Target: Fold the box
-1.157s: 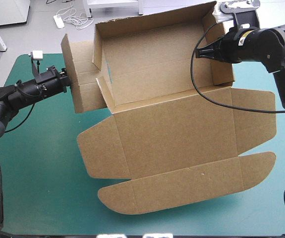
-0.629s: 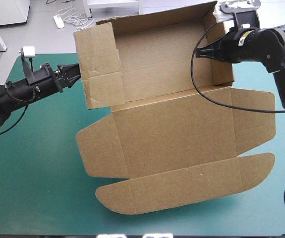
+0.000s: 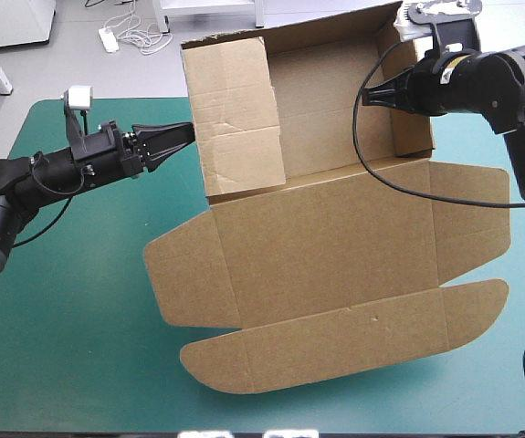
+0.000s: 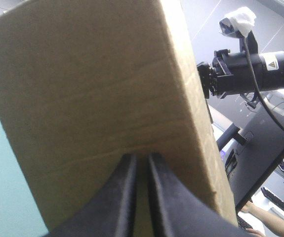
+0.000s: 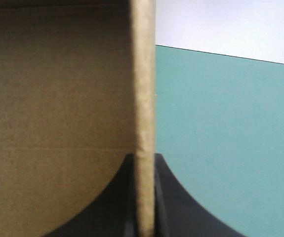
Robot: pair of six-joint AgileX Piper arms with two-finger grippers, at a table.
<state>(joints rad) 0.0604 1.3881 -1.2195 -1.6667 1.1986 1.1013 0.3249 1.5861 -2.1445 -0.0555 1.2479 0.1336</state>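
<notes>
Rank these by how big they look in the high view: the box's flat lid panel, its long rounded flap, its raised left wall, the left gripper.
1. flat lid panel
2. long rounded flap
3. raised left wall, standing nearer the camera, so perhaps flattered
4. left gripper

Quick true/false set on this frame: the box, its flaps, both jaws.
1. The lid of the box hangs open. True.
2. The left flap stands raised across part of the box's inside. True.
3. The right jaws grip the left flap. False: they clamp the right wall, and the right wrist view shows its edge between them.
4. The left jaws are wide open. False: they are shut, with their tips against the left flap's outer face.
</notes>
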